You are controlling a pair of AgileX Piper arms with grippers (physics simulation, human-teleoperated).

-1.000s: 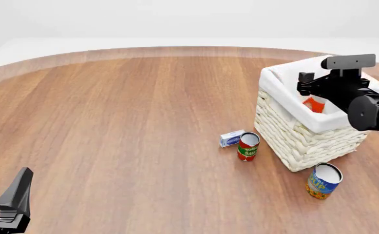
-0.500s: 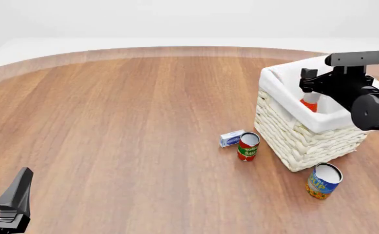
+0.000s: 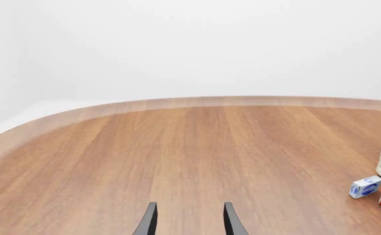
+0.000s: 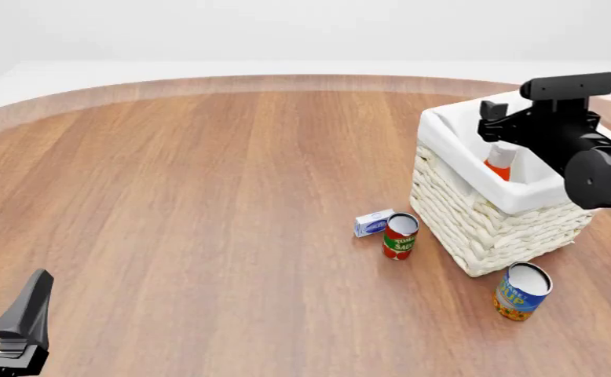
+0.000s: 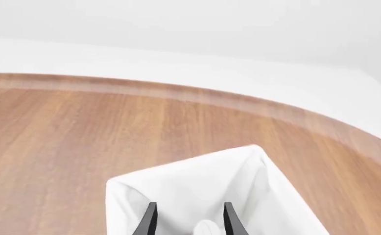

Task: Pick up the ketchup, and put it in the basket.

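My left gripper [image 3: 188,221] sits parted and empty at the tabletop's [image 4: 201,204] near left corner. By the right edge, the ketchup [image 4: 500,161] stands inside the basket [image 4: 473,212]. My right gripper [image 5: 188,220] hangs above it, fingers apart, holding nothing.
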